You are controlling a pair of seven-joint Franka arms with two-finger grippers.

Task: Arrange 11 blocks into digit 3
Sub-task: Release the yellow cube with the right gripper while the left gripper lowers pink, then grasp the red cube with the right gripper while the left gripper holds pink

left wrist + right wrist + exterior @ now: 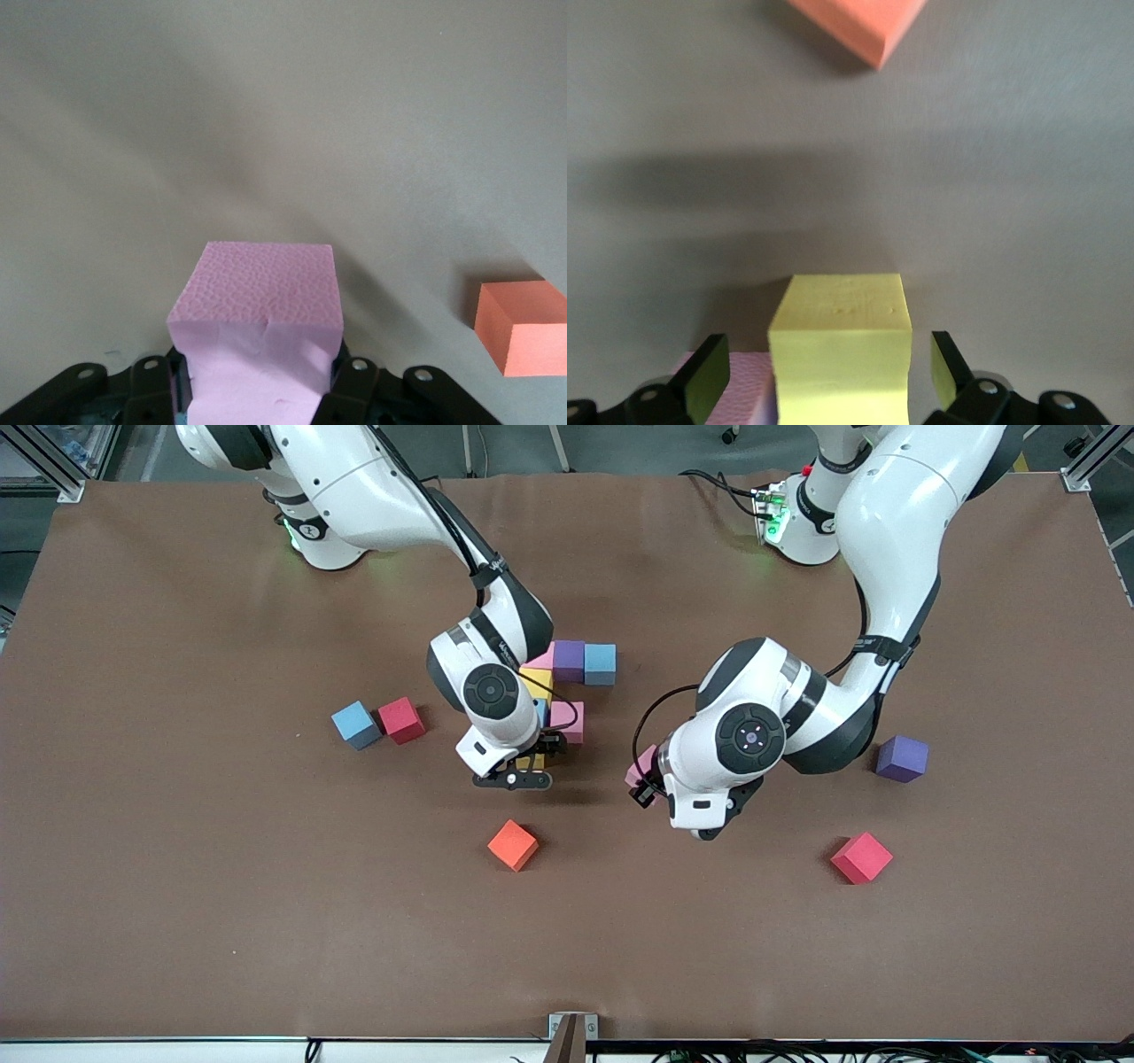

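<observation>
The right wrist view is showing what the front view hides: the right gripper is standing with its jaws apart on either side of a yellow cube without touching it, a pink cube sitting just beside that one. From the front the same gripper is hanging low over the nearer end of the cluster of blocks, and the arm is covering much of it. The left wrist view is showing the left gripper with its jaws clamped on a pink block, held up over bare tabletop, with the orange cube resting near it; in the front view only a corner of that pink block is peeking out beside the left gripper. The cluster is sitting mid-table, nearer the right arm's end: a purple cube and a blue cube are touching in its farthest row, with yellow and pink cubes nearer the camera. It is looking unfinished. A blue and red pair is lying toward the right arm's end, a second purple cube and a red cube toward the left arm's end.
</observation>
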